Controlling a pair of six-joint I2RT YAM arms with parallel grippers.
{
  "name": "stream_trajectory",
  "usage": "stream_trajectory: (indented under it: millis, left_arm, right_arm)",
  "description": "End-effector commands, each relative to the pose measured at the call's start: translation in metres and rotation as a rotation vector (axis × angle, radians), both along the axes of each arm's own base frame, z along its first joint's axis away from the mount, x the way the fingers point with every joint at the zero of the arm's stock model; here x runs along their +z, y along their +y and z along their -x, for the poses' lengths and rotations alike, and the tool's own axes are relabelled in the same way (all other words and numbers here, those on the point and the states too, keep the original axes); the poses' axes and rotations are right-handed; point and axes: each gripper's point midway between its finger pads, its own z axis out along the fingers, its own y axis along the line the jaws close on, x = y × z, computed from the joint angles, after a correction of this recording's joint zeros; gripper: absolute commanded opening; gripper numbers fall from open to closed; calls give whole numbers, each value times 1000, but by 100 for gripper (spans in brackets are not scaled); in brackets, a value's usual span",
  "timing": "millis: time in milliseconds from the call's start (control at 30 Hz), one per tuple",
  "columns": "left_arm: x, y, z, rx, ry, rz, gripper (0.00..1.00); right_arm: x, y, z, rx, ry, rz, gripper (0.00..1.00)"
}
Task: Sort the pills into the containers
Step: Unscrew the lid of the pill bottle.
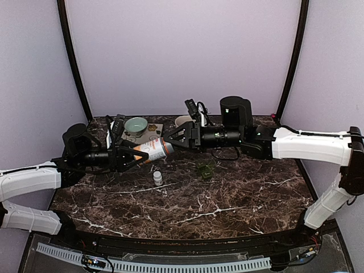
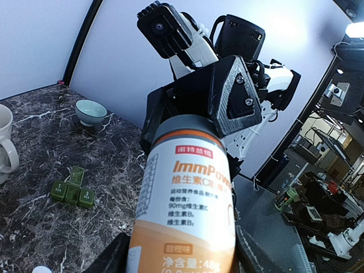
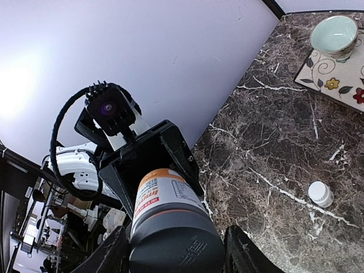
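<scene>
Resting near right gripper [image 1: 169, 140] (apart), pill box [image 1: 206, 169].

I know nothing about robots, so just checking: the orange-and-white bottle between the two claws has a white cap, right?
Not quite. The bottle is orange and white and sits between the two claws, but its cap is dark grey, not white. The right wrist view shows it plainly.
</scene>
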Motion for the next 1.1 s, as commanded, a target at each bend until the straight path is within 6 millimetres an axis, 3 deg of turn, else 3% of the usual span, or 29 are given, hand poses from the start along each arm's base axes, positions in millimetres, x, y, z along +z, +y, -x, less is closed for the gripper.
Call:
stream_trajectory:
  millis: [0, 200, 500, 600, 733, 967, 1067]
  left_arm:
    - [21, 1, 1, 9, -79, 35, 0]
    - [22, 0, -1, 22, -79, 35, 0]
    - [22, 1, -5, 43, -82, 35, 0]
    - [23, 1, -4, 40, -82, 35, 0]
    - [23, 1, -4, 41, -82, 35, 0]
    - [23, 0, -4, 38, -75, 37, 0]
    - [25, -1, -3, 26, -59, 45, 0]
  right_arm:
    - [6, 8, 5, 47, 8, -34, 54]
    - [7, 8, 8, 56, 9, -41, 49]
    - [8, 9, 16, 74, 12, -46, 64]
    - [9, 8, 16, 74, 9, -45, 64]
    - [8, 10, 19, 84, 11, -42, 55]
    - [7, 13, 22, 99, -22, -16, 0]
    - [10, 12, 27, 132, -91, -16, 0]
